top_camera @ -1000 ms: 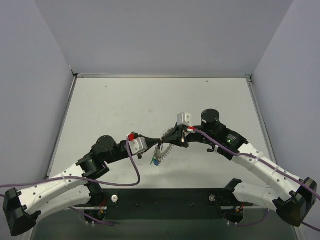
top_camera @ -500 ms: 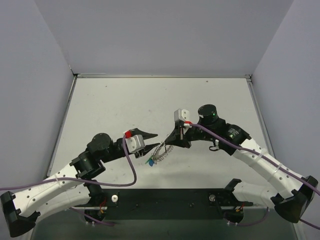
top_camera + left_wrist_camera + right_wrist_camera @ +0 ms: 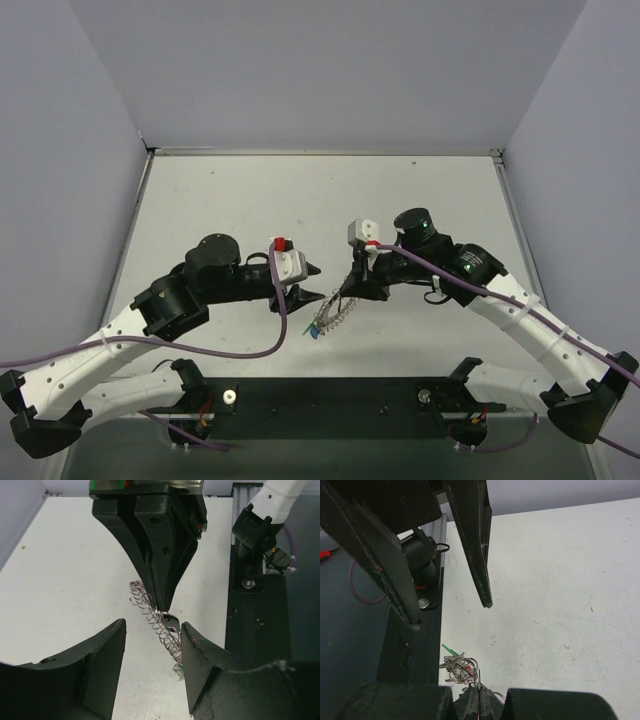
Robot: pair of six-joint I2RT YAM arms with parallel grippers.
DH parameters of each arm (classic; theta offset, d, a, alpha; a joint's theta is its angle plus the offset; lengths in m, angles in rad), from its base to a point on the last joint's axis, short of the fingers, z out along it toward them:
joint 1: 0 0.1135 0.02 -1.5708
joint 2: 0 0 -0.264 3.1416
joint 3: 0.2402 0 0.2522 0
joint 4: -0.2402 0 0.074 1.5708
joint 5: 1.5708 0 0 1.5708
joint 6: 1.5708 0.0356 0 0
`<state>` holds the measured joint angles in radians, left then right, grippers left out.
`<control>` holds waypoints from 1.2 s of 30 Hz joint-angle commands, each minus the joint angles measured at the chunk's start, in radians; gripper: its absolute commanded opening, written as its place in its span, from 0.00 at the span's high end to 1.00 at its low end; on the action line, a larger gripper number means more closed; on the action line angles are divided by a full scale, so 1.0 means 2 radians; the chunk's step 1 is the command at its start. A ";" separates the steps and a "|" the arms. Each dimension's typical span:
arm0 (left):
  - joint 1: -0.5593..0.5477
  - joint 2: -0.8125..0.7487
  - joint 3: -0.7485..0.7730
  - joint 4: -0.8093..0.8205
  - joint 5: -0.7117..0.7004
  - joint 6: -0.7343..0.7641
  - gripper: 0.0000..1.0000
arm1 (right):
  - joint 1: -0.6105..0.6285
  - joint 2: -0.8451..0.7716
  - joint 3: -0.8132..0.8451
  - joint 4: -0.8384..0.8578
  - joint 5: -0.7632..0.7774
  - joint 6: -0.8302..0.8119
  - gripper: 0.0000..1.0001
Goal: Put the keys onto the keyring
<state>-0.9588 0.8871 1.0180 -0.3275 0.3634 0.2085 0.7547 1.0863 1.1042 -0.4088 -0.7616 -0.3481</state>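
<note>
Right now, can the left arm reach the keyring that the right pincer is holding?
Probably yes. The left pincer is open and the keyring hangs just ahead of its gap, nothing between. The right pincer, shut on the ring's top, leaves only the lower part free.

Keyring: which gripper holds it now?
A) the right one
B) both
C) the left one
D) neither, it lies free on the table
A: the right gripper is shut on the keyring, pinching its rim, while the left gripper is open.
</note>
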 commanded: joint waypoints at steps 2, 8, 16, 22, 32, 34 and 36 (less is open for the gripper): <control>0.000 0.034 0.050 -0.080 0.061 -0.022 0.27 | 0.008 0.001 0.035 -0.046 0.003 -0.002 1.00; 0.000 0.059 0.049 -0.058 0.105 -0.041 0.15 | 0.011 -0.015 0.025 -0.074 0.007 0.003 1.00; -0.001 0.101 0.038 -0.010 0.140 -0.076 0.33 | 0.015 -0.050 0.003 -0.082 0.003 0.019 1.00; -0.001 0.132 0.033 0.036 0.172 -0.102 0.43 | 0.020 -0.065 -0.010 -0.082 0.004 0.028 1.00; -0.005 0.159 0.045 0.053 0.171 -0.116 0.57 | 0.021 -0.084 -0.023 -0.082 0.023 0.031 1.00; -0.009 0.166 0.051 0.044 0.166 -0.112 0.57 | 0.021 -0.085 -0.023 -0.082 0.026 0.031 1.00; -0.012 0.172 0.056 0.038 0.165 -0.110 0.56 | 0.021 -0.086 -0.024 -0.083 0.027 0.031 1.00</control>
<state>-0.9672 1.2118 1.0760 -0.2695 0.6788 -0.0147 0.7883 0.9356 1.0573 -0.5953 -0.7078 -0.2951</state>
